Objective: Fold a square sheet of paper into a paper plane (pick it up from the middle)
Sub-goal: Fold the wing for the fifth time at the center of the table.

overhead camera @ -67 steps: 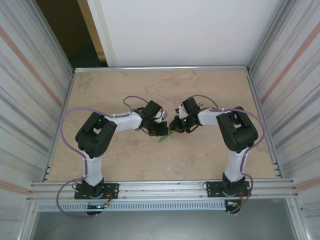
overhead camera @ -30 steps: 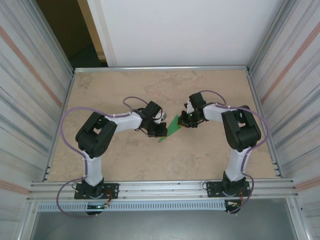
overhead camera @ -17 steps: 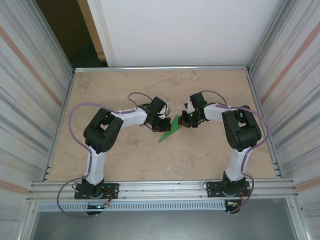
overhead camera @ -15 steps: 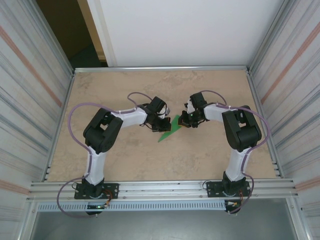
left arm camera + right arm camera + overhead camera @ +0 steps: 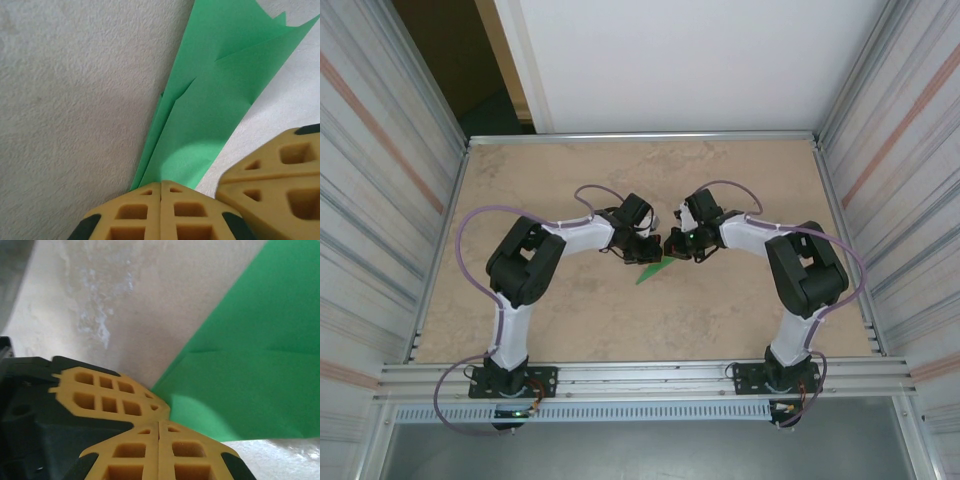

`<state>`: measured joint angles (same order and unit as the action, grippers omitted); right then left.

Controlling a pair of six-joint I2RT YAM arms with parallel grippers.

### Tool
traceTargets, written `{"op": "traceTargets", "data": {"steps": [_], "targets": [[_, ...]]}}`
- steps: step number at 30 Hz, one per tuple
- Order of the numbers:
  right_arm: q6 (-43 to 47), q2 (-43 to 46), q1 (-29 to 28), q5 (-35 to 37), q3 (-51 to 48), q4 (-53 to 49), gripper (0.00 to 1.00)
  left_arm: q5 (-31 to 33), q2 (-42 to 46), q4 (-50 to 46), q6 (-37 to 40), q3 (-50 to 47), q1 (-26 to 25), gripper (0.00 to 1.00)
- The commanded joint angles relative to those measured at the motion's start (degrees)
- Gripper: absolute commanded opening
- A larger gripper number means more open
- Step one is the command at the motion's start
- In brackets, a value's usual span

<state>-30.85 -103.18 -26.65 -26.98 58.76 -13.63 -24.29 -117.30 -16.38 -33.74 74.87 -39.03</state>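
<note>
Paper (image 5: 653,269), green, part-folded to a narrow pointed strip on counter (image 5: 580,320): one end pinched between closed left fingers (image 5: 135,215); closed right fingers (image 5: 190,455) have swung back in, tips at its edge, likely to press the fold.

White arms (image 5: 582,235), purple cables (image 5: 460,235), yellow pincer pads (image 5: 140,215)
</note>
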Motion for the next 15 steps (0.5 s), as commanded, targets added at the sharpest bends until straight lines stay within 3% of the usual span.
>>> {"op": "traceTargets", "data": {"steps": [1, 15], "targets": [[-0.94, -1.68, 0.20, 0.04, -0.10, 1.02, 0.03, 3.63, -0.35, -4.42, -0.54, -2.40, -0.17, 0.02], [0.15, -5.28, 3.02, -1.35, -1.71, 3.39, 0.00, 4.44, -0.12, -5.00, -0.61, -4.88, 0.53, 0.01]]}}
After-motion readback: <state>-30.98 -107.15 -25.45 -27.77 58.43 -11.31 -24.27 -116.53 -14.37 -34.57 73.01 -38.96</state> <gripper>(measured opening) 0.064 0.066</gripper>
